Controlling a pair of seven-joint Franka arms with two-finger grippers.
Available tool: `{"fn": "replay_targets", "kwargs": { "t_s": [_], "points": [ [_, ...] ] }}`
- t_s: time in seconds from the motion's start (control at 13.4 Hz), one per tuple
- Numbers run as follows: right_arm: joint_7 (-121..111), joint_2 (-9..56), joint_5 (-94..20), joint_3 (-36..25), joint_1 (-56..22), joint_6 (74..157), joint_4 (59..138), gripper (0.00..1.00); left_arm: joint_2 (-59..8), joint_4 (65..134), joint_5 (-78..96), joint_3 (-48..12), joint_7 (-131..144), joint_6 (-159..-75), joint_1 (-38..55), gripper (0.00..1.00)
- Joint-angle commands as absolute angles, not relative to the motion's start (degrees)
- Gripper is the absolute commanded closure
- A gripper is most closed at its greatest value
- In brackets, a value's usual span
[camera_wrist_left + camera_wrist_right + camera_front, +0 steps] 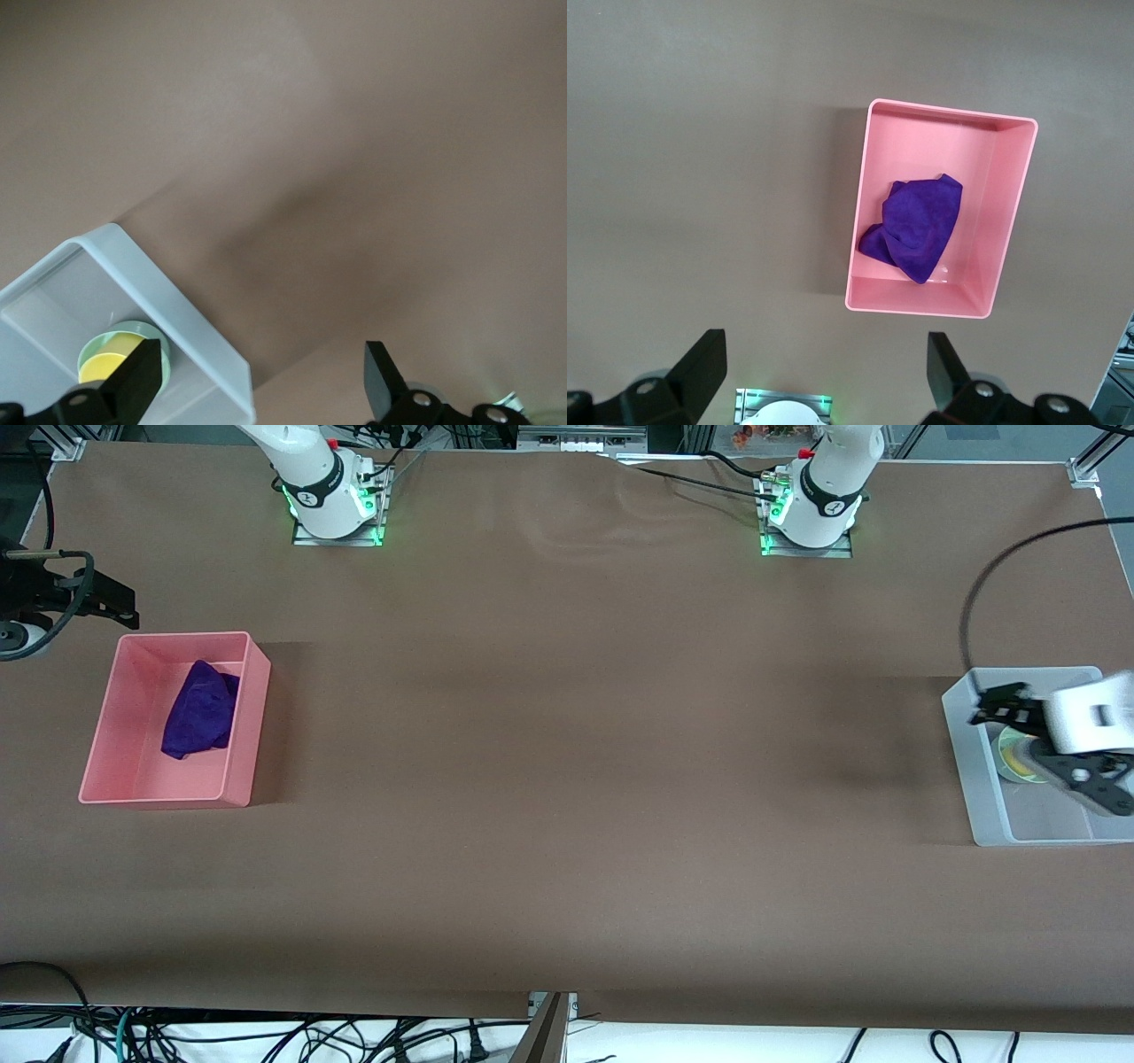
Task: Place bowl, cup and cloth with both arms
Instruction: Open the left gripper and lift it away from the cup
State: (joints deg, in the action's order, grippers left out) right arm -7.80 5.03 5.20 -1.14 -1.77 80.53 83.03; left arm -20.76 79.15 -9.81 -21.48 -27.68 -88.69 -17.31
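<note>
Purple fuzzy cloth [200, 722] lies in the pink plastic bin [253, 691]; right gripper [822, 376] spread above it. Left gripper [264, 381], spread, hovers over the translucent bin [985, 779] holding yellow cup [104, 366] inside mint-green bowl [133, 330].

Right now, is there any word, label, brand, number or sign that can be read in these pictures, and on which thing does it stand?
No text can be read.
The cloth, the pink bin, the clear bin, the cup and the bowl show no print.
Small dark marks on the arm bases are too small to read.
</note>
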Motion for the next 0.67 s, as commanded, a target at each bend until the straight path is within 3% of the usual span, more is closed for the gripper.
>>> {"fn": "replay_targets", "kwargs": {
  "t_s": [0.0, 0.15, 0.22, 0.6],
  "points": [
    [-8.53, 5.71, 4.66, -0.88, -1.41, 79.28, 80.95, 0.00, -12.69, 86.10, -2.14, -10.58, -16.15, -91.12, -7.85, 0.00],
    [-8.53, 6.15, 4.66, -0.97, -1.41, 79.28, 80.86, 0.00, -4.61, 95.84, 0.00, -3.81, -3.48, -99.71, -1.17, 0.00],
    [-8.53, 6.15, 4.66, -1.05, -1.41, 79.28, 80.86, 0.00, -1.44, 99.37, 0.00, -3.34, -1.86, -101.93, -0.45, 0.00],
    [-8.53, 6.24, 4.57, -0.88, -1.49, 79.45, 80.86, 0.00, 2.11, 102.48, 1.49, -3.34, -1.76, -99.40, -0.44, 0.00]
  ]
}}
